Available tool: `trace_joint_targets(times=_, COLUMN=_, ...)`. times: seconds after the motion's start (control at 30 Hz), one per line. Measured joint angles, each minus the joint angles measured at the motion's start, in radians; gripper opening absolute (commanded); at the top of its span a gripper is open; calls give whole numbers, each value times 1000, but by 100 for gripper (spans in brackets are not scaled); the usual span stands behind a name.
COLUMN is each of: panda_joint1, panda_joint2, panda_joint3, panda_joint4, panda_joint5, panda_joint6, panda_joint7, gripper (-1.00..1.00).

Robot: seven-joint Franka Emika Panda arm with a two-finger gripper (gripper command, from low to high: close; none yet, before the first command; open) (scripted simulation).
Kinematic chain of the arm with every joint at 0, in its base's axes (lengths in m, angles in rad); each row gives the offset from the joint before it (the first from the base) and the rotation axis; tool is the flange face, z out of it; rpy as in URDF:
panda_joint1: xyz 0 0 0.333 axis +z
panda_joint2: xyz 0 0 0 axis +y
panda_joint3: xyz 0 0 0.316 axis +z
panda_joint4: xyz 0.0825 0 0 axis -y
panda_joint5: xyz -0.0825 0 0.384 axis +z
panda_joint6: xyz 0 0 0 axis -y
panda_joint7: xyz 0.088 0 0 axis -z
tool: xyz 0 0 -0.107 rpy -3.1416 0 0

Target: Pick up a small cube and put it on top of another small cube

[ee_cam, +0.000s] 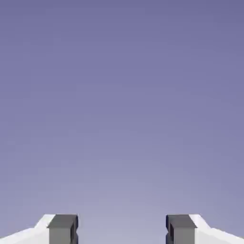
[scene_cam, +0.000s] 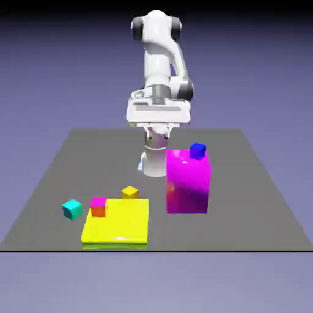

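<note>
In the exterior view, we look down at a slant from above, across the tabletop [scene_cam: 250,226] toward the robot arm [scene_cam: 158,58] at the far side. We stand far enough back to take in the tabletop's near edge, both its left and right sides and the arm above it. In the hand view, we look out along the gripper [scene_cam: 158,132], very close behind its fingertips [ee_cam: 62,228], which show at left and right along the bottom. Beyond them we face plain backdrop [ee_cam: 122,105]. Both views share the gripper's fingers and blue-violet backdrop; whether it is the same stretch, we cannot tell.
</note>
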Motion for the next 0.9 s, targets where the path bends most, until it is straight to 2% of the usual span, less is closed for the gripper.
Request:
trace_joint_targets(times=0.4, panda_joint1=-195, panda_joint2=425, panda_joint3=-229, panda_joint4=-110, panda_joint5=65, panda_joint6=-376, panda_joint7=239, gripper=0)
trace_joint_targets(times=0.7, panda_joint1=-324, panda_joint2=714, panda_joint3=-17, panda_joint4=-87, panda_joint5=326, panda_joint6=-119, panda_joint7=54, gripper=0)
trace_joint_targets(times=0.73, panda_joint1=-327, panda_joint2=722, panda_joint3=-11, panda_joint4=-87, panda_joint5=332, panda_joint6=-113, panda_joint7=49, gripper=-100)
trace_joint_targets(times=0.8, panda_joint1=-327, panda_joint2=722, panda_joint3=-11, panda_joint4=-87, panda_joint5=332, panda_joint6=-113, panda_joint7=50, gripper=-100)
trace_joint_targets(times=0.9, panda_joint1=-279, panda_joint2=613, panda_joint3=-90, panda_joint4=-95, panda_joint5=234, panda_joint6=-209, panda_joint7=119, gripper=-100)
